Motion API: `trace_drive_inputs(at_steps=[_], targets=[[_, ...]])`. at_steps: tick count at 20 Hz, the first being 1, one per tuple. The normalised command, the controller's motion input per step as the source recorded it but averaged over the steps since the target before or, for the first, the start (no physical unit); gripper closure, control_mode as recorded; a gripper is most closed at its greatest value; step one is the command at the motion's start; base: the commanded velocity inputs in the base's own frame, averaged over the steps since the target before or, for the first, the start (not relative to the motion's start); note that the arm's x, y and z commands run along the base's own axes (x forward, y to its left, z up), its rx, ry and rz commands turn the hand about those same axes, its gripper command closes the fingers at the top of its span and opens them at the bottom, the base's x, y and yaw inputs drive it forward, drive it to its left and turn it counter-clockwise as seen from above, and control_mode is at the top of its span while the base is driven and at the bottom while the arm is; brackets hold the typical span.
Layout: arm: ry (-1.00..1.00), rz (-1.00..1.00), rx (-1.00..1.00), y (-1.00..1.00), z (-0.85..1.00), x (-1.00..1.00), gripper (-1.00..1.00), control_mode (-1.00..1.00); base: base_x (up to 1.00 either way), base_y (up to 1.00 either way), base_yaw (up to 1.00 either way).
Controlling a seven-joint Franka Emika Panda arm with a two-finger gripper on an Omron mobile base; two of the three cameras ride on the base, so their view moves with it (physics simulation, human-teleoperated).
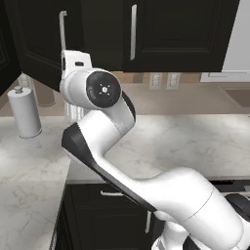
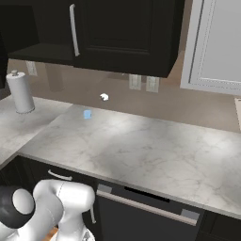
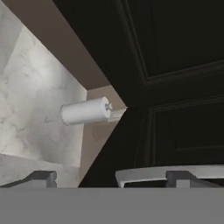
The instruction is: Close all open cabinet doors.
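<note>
Left: a paper towel roll (image 1: 23, 113) stands on the marble counter (image 1: 195, 146). Above, the cabinet doors (image 1: 46, 36) hang over the counter, the left door swung outward. The gripper (image 3: 109, 177) fingertips are at, but not astride, that door's silver bar handle (image 3: 175, 171), spread moderately, contact unclear. Right: bare counter and wall outlets (image 2: 143, 83).

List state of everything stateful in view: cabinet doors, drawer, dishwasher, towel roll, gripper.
left upper cabinet door: swung open
right upper cabinet door: closed
drawer: shut
dishwasher: looks closed
paper towel roll: upright on the counter
gripper: open, fingers apart, holding nothing
</note>
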Motion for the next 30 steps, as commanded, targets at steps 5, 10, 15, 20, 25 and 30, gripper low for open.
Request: trace_drive_inputs(at_steps=[5, 10, 15, 20, 25, 30], targets=[[0.00, -0.06, -0.05, 0.25, 0.00, 0.75, -1.00, -1.00, 0.00, 0.00, 0.00], [0.00, -0.08, -0.07, 0.21, 0.00, 0.67, -1.00, -1.00, 0.00, 0.00, 0.00], [-0.01, -0.10, -0.07, 0.10, 0.00, 0.57, -1.00, -1.00, 0.00, 0.00, 0.00], [-0.02, -0.10, -0.07, 0.01, 0.00, 0.46, -1.00, -1.00, 0.00, 0.00, 0.00], [-0.04, -0.08, -0.06, 0.00, 0.00, 0.35, -1.00, -1.00, 0.00, 0.00, 0.00], [-0.03, -0.07, -0.05, -0.04, 0.00, 0.41, -1.00, -1.00, 0.00, 0.00, 0.00]])
